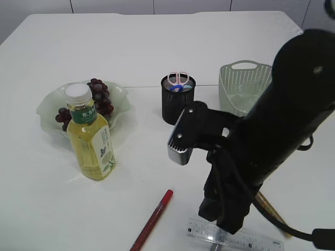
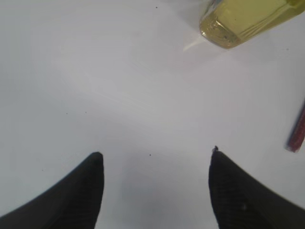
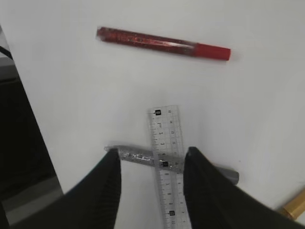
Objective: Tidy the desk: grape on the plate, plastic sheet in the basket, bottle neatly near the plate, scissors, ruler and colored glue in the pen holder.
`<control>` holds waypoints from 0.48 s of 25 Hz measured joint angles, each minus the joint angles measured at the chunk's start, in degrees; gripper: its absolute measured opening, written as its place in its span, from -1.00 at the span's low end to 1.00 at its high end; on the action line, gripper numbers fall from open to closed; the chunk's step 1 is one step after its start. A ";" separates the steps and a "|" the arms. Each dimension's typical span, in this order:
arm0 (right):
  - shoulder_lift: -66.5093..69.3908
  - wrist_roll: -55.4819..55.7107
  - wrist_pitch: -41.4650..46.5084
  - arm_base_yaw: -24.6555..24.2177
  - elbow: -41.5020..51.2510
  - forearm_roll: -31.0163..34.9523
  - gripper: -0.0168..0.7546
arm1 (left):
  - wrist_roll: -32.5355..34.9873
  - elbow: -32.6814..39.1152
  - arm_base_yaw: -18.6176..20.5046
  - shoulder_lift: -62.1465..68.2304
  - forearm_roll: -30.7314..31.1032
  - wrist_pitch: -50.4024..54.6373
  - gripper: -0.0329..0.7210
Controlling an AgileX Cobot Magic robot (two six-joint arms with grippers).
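on the left the plate (image 1: 47,112) held the grapes (image 1: 99,97), the bottle (image 1: 91,138) upright just in front of it with bare table (image 1: 157,47) around. the left gripper (image 2: 155,164) hung wide open over bare tabletop. a red glue pen (image 1: 153,219) lay near the front edge. the pen holder (image 1: 178,99) held scissors (image 1: 179,79). the right gripper (image 3: 151,164) straddled, jaws parted, a ruler (image 3: 167,162) lying across a silver glue pen (image 3: 138,156). the basket (image 1: 241,89) stood rightmost.
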 joint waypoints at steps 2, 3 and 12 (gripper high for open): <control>2.10 0.12 -0.24 0.87 0.00 -1.02 -0.07 | 0.00 0.00 0.00 0.00 0.00 0.00 0.43; 3.18 0.12 -0.38 1.01 0.00 -1.44 -0.03 | 0.00 0.00 0.00 0.00 0.00 0.00 0.43; 10.21 0.12 -1.28 1.05 0.00 -3.42 0.29 | 0.00 0.00 0.00 0.00 0.00 -0.39 0.43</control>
